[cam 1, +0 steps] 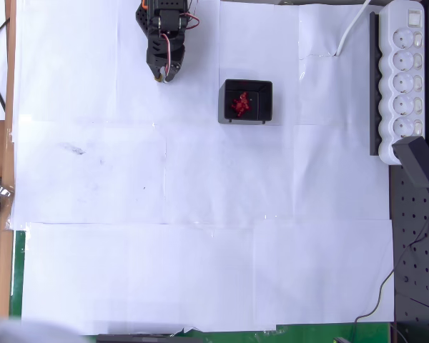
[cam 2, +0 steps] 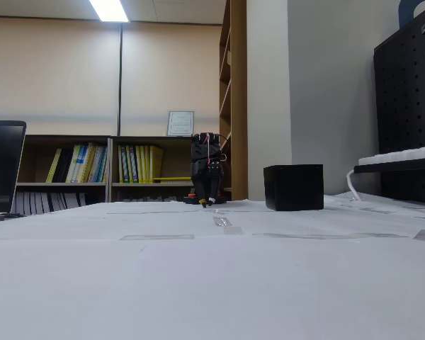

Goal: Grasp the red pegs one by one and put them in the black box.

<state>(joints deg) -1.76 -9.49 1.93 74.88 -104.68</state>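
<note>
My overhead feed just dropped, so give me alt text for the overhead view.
A small square black open-top box on white paper holds a cluster of tiny dark-red pegs. The black two-finger gripper sits apart from it to the left, tips near the paper, with a long white power strip along the right edge.

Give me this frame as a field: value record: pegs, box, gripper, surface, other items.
red pegs: clustered inside the box; none seen loose on the paper
black box: open top, upright, right of the gripper in the overhead view
gripper: apart from the box, pointing down near the paper, nothing visibly held; jaw state unclear
surface: white paper sheets taped together
other: white power strip at the right edge of the overhead view
</note>
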